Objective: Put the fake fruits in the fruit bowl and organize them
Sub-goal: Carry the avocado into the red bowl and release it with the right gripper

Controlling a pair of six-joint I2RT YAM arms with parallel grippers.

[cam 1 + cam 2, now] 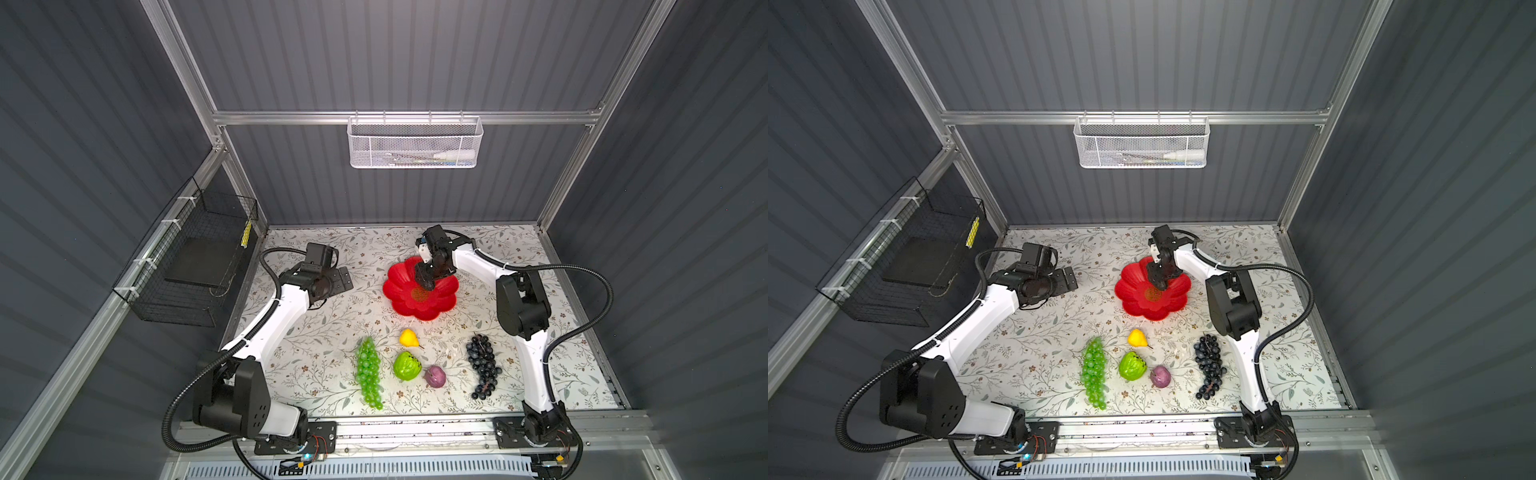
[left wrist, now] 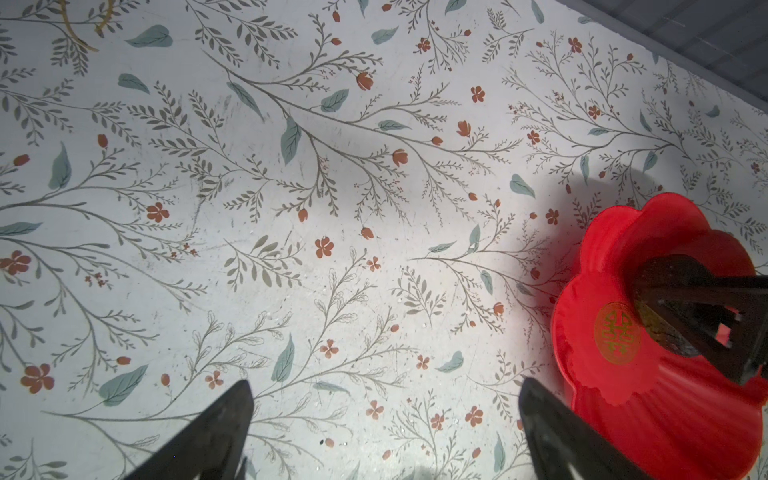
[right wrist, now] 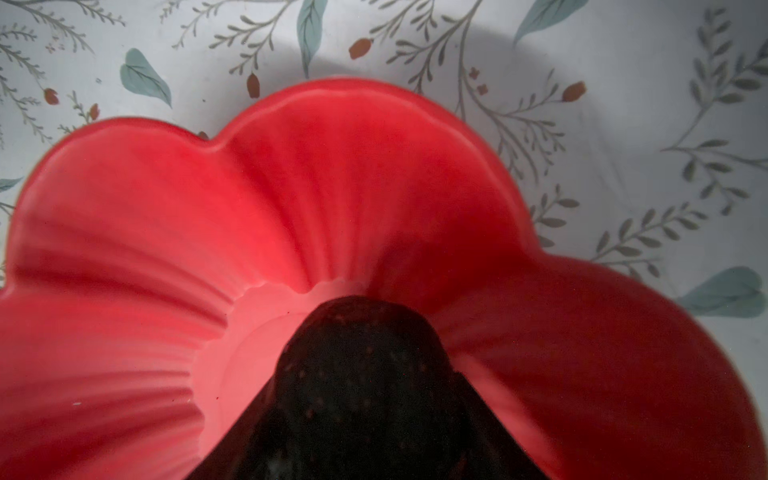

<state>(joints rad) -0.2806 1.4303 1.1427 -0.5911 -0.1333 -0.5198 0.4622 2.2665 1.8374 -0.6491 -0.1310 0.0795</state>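
Black avocado (image 3: 365,374), judged light, hard and apt to roll, is gripped across its belly by the right gripper (image 1: 428,284), low in the fruit bowl (image 1: 400,300) at far centre; left gripper (image 2: 385,384) is held wide open, empty, to the bowl's left.

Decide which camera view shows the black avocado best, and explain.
The right wrist view: the black avocado looms large, speckled skin clear, inside the fruit bowl. The left wrist view shows it partly covered by the right gripper. In both top views that gripper hides almost all of it.
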